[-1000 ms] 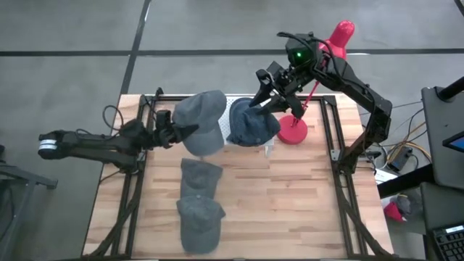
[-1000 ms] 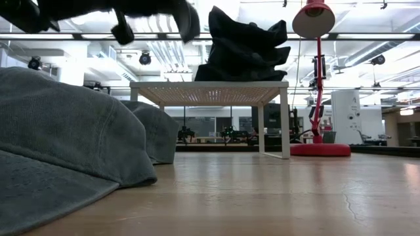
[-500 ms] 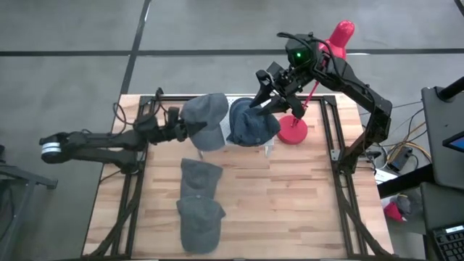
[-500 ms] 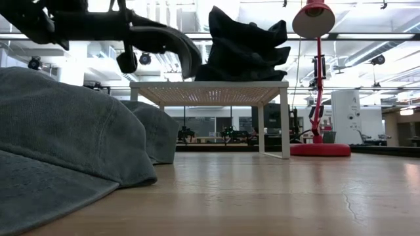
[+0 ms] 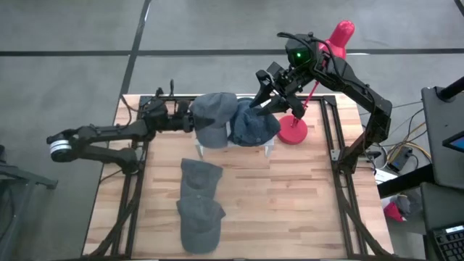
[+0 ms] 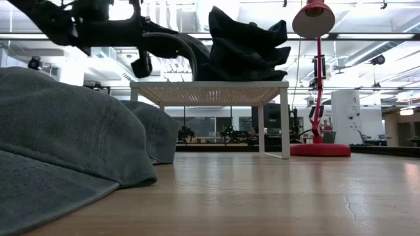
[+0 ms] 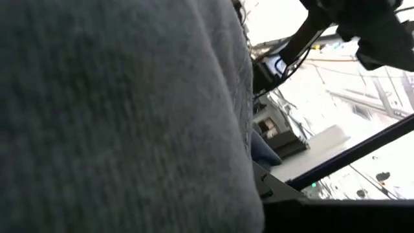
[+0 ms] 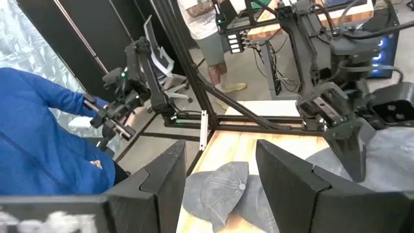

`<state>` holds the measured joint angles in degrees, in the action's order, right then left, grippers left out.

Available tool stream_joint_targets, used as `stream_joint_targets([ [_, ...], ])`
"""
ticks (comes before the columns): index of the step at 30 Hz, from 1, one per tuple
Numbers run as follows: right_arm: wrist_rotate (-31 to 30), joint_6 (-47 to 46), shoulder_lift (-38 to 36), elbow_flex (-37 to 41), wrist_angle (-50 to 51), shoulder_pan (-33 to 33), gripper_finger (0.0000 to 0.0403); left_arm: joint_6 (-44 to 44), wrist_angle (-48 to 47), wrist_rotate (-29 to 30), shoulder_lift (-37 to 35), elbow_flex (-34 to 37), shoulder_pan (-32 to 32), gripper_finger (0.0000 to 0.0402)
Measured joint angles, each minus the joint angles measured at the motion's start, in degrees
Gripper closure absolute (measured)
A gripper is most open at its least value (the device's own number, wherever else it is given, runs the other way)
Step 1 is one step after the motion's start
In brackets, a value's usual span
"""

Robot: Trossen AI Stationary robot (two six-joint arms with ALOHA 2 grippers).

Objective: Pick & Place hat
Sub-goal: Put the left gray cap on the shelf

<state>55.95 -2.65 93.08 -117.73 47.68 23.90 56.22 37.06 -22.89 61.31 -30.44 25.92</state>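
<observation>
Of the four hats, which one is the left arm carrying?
The lighter grey hat at the left end of the small white rack, next to the dark blue hat. The other two grey hats lie flat on the table.

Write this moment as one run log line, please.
left gripper: holds grey hat over rack | right gripper: open, above dark hat | two hats on table
</observation>
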Motion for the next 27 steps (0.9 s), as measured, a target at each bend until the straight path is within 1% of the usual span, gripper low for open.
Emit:
stream_joint_targets([
  [5,0.0,-0.2,0.0,0.0,0.0,0.0,0.022,0.0,-1.8,-3.6,2.7,-2.8,1.9,0.0401],
  [9,0.0,-0.3,0.0,0.0,0.0,0.0,0.022,0.3,-3.5,-4.0,3.0,-3.3,2.9,0.04],
  [22,0.0,0.3,0.0,0.0,0.0,0.0,0.022,0.5,-4.4,-4.1,2.8,-2.1,4.9,0.0397],
  [27,0.0,0.3,0.0,0.0,0.0,0.0,0.022,-1.6,-5.2,-5.9,2.8,-2.1,5.6,0.0397],
])
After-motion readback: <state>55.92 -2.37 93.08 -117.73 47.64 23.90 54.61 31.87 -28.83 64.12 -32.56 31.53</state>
